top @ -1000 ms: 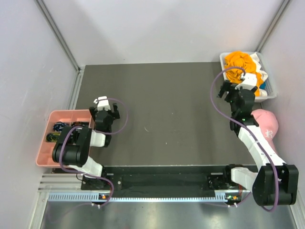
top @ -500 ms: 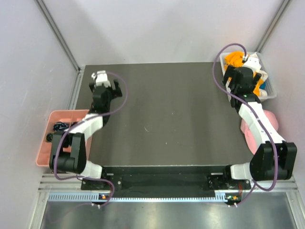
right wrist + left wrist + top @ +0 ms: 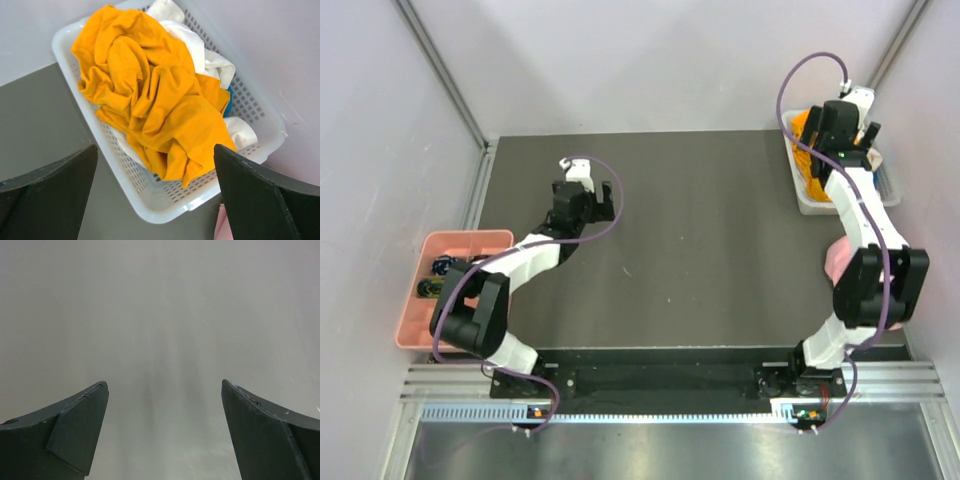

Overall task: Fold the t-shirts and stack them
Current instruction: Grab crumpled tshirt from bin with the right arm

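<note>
A crumpled bright orange t-shirt (image 3: 150, 95) lies heaped in a white plastic basket (image 3: 165, 212) at the table's far right, and a white t-shirt (image 3: 200, 50) shows beneath and behind it. In the top view only a sliver of the orange t-shirt (image 3: 802, 125) shows past the right arm. My right gripper (image 3: 155, 150) hangs open above the basket's near rim with nothing between its fingers; from above it (image 3: 842, 140) covers most of the basket (image 3: 810, 195). My left gripper (image 3: 586, 190) is open and empty over the dark mat at the left, where its (image 3: 164, 382) wrist view shows only bare blurred mat.
A pink compartment tray (image 3: 430, 250) with small dark items sits at the table's left edge. A pink cap (image 3: 832, 262) lies near the right wall, mostly behind the right arm. Grey walls close the table in on three sides.
The right gripper has swung farther back and now hangs over the basket. The left gripper went toward the far left corner, then came right and nearer. Both stayed open.
</note>
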Robot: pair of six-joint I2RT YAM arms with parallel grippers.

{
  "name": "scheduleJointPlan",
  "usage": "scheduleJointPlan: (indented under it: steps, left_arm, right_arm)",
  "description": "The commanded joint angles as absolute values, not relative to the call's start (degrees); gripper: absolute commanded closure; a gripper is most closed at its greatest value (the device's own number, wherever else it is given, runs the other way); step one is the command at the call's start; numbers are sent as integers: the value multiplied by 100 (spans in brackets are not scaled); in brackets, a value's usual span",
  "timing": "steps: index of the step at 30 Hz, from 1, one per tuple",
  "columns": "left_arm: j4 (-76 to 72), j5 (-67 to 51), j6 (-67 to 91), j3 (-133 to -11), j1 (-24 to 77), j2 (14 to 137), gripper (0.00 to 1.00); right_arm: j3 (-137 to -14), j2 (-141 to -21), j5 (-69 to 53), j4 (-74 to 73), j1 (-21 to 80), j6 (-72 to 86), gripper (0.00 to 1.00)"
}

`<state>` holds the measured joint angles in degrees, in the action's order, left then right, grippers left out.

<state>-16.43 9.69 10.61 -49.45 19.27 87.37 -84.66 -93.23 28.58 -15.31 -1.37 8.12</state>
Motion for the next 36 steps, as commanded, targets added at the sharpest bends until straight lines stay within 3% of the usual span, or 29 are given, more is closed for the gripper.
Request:
scheduleJointPlan:
  steps: [1, 7, 16, 20, 22, 25, 26, 27, 28, 36]
  left_arm:
    - [-1626, 1177, 1555, -4615, 2696, 8412, 1]
    - [-1468, 1168, 2013, -4167, 3233, 7911, 1]
    - [-1178, 1406, 1907, -3885, 3463, 7304, 1]
    - [-1178, 1380, 1960, -3858, 3463, 7295, 1]
    - [-1186, 1371, 1960, -3841, 3472, 7304, 1]
    - [-1195, 1354, 1951, -3823, 3472, 7330, 1]
    - [-1204, 1345, 1960, -3815, 3472, 7347, 1]
    - [-1204, 1336, 1969, -3797, 3472, 7348, 1]
    - [-1204, 1336, 1977, -3779, 3472, 7348, 1]
    - [-1213, 1336, 2004, -3691, 3472, 7295, 1]
  right_arm:
    - [-9227, -9886, 2365, -2073, -439, 800, 1]
    - [-9922, -10458, 1706, -2443, -922, 905, 2]
    - [-10494, -11223, 967, -2979, -1274, 1063, 13]
    - [-10477, -11338, 809, -3041, -1274, 1107, 29]
    - [-10433, -11355, 756, -3050, -1274, 1116, 31]
    - [-10301, -11338, 730, -3050, -1274, 1116, 47]
    - [-10249, -11320, 729, -3032, -1274, 1116, 75]
    - [-10222, -11303, 738, -3032, -1274, 1099, 93]
    - [-10187, -11251, 808, -3006, -1274, 1107, 100]
    - [-9923, -10416, 1002, -2742, -1274, 1116, 100]
